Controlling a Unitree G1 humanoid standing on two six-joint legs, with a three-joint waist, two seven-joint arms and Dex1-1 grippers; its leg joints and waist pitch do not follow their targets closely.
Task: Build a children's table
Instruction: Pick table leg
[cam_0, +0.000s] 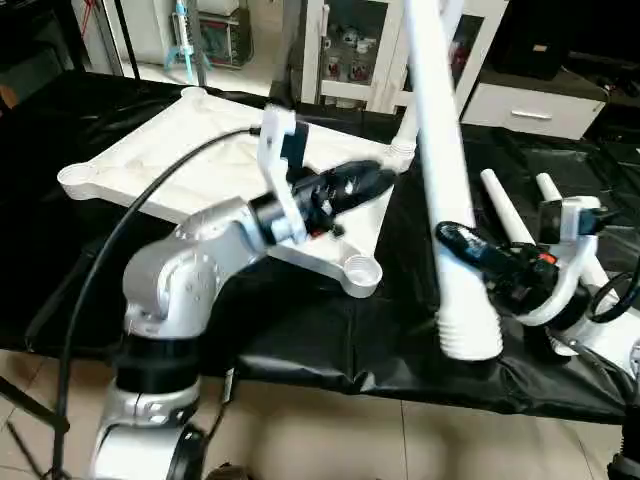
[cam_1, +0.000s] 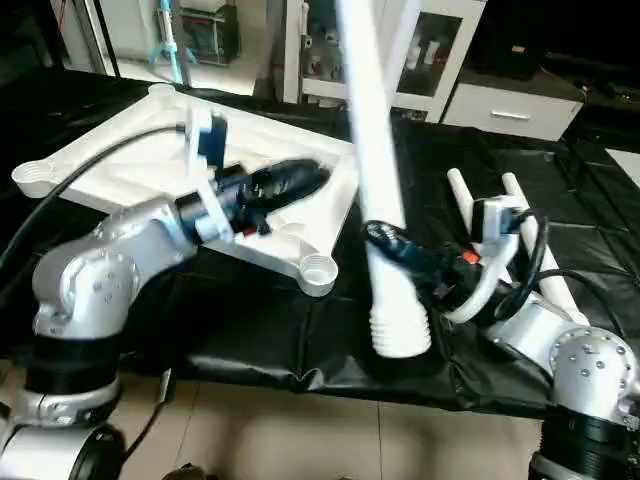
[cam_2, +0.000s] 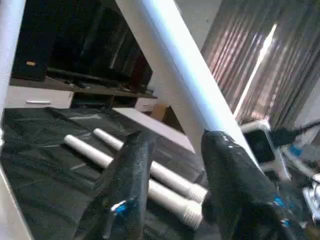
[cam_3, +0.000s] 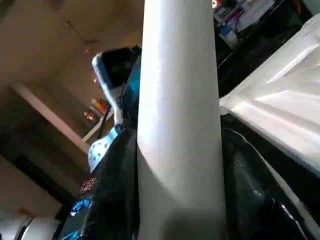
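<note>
White leg (cam_0: 440, 170): upright, slightly tilted, threaded end down, clamped in right pincer (cam_0: 452, 240). Ribbed white panel (cam_0: 150, 150): lying underside up on black-draped tabletop (cam_0: 300, 330). Left pincer (cam_0: 378, 178): above panel, fingers parted, empty. Two spare legs (cam_0: 505, 215): flat beside right arm. Beyond: glass-door cabinet (cam_0: 350, 50), tiled floor (cam_0: 330, 440).

a black cloth (cam_0: 300, 330) covers the bench; white glass-door cabinet (cam_0: 350, 50) stands behind.
</note>
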